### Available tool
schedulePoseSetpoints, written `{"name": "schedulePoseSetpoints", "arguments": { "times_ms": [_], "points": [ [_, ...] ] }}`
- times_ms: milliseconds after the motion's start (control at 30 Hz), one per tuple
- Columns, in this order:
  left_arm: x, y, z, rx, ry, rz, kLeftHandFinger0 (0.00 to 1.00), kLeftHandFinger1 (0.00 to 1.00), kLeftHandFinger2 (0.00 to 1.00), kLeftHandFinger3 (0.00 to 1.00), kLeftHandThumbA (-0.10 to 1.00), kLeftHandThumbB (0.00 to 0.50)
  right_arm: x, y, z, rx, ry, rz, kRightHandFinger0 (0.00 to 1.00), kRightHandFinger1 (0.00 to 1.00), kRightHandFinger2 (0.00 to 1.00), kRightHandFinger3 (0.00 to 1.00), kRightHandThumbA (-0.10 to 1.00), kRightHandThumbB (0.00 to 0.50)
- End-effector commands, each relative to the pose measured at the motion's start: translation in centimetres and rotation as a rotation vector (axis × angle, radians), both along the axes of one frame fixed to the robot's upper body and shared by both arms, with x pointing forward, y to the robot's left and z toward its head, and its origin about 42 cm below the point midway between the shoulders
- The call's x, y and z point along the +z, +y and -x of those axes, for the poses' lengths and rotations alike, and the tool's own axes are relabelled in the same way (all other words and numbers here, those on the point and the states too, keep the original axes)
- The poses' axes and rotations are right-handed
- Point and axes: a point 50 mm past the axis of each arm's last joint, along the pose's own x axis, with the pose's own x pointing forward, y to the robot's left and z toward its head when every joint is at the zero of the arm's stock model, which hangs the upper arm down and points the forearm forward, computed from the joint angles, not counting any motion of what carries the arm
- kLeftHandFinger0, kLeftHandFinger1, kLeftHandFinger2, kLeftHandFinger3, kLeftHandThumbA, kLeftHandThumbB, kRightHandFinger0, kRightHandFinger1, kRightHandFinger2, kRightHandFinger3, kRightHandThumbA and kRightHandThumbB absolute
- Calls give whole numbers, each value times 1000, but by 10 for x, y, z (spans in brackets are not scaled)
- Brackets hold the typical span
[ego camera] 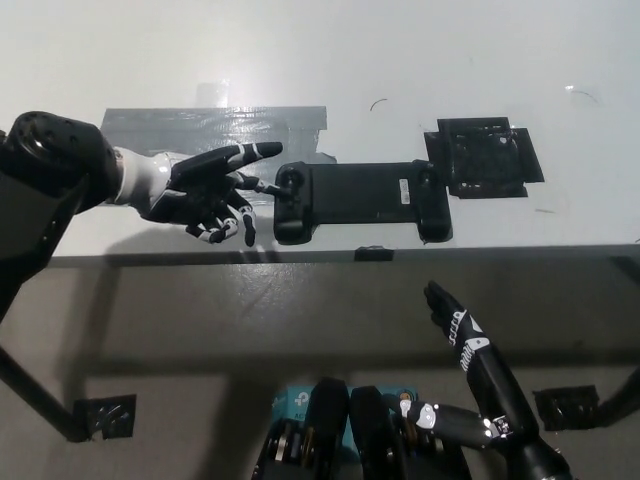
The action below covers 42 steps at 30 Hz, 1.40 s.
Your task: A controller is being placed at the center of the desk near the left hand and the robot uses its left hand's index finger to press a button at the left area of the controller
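Observation:
A black controller (360,198) lies flat near the desk's front edge, at the middle. My white left hand (205,190) hovers just left of it, fingers spread, one extended finger reaching to the controller's left grip by the thumbstick (291,180). It holds nothing. My black right hand (462,335) rests below the desk edge at the lower right, fingers straight and empty.
A grey tape patch (210,130) lies under and behind the left hand. A black square pad (484,157) sits right of the controller. The white desk (400,60) ends at a front edge (370,255) just below the controller.

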Motion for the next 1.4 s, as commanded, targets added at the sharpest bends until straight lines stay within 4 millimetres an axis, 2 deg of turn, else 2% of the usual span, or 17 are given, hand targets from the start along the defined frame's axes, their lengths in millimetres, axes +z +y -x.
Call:
{"name": "schedulePoseSetpoints", "arguments": {
  "times_ms": [0, 133, 167, 267, 333, 567, 667, 900, 1033, 1100, 1167, 1267, 1367],
  "points": [
    [31, 3, -7, 55, -94, 13, 4, 149, 355, 1000, 1000, 485, 16, 5, -3, 19, -58, -8, 1000, 1000, 1000, 1000, 956, 245],
    [25, 4, -7, 88, -129, 43, 0, 47, 276, 1000, 1000, 490, 17, 5, -4, 22, -59, -11, 1000, 1000, 1000, 1000, 943, 251],
    [24, 3, -6, 98, -129, 55, 0, 38, 282, 1000, 1000, 492, 17, 6, -3, 23, -57, -14, 1000, 1000, 1000, 1000, 941, 250],
    [23, 3, -6, 110, -133, 59, 0, 42, 306, 1000, 1000, 500, 17, 6, -4, 29, -59, -15, 1000, 1000, 1000, 1000, 931, 242],
    [24, 2, -6, 113, -139, 52, 2, 84, 352, 1000, 1000, 500, 18, 7, -4, 30, -62, -16, 1000, 1000, 1000, 1000, 928, 243],
    [27, 0, -10, 121, -167, 26, 9, 134, 390, 1000, 1000, 500, 22, 7, -7, 28, -68, -8, 1000, 1000, 1000, 1000, 923, 249],
    [25, -3, -9, 118, -148, 24, 0, 106, 363, 1000, 1000, 499, 22, 8, -8, 29, -73, -8, 1000, 1000, 1000, 1000, 923, 253],
    [13, -10, -9, 110, -109, 21, 0, 124, 366, 1000, 1000, 499, 24, 8, -8, 30, -75, -4, 1000, 1000, 1000, 1000, 932, 254],
    [10, -10, -9, 89, -91, -17, 0, 78, 356, 1000, 1000, 496, 26, 9, -9, 31, -79, -4, 1000, 1000, 1000, 1000, 933, 262],
    [8, -10, -9, 78, -82, -38, 25, 157, 459, 1000, 1000, 499, 27, 9, -10, 33, -82, -3, 1000, 1000, 1000, 1000, 930, 258],
    [6, -10, -9, 80, -78, -45, 56, 217, 502, 1000, 1000, 481, 27, 10, -10, 33, -85, 0, 1000, 1000, 1000, 1000, 929, 255],
    [4, -12, -9, 80, -78, -54, 82, 258, 534, 1000, 1000, 482, 26, 10, -11, 35, -83, -3, 1000, 1000, 1000, 1000, 926, 255],
    [3, -15, -9, 76, -71, -50, 51, 246, 534, 1000, 1000, 475, 26, 10, -11, 35, -84, -3, 1000, 1000, 1000, 1000, 921, 252]
  ]
}}
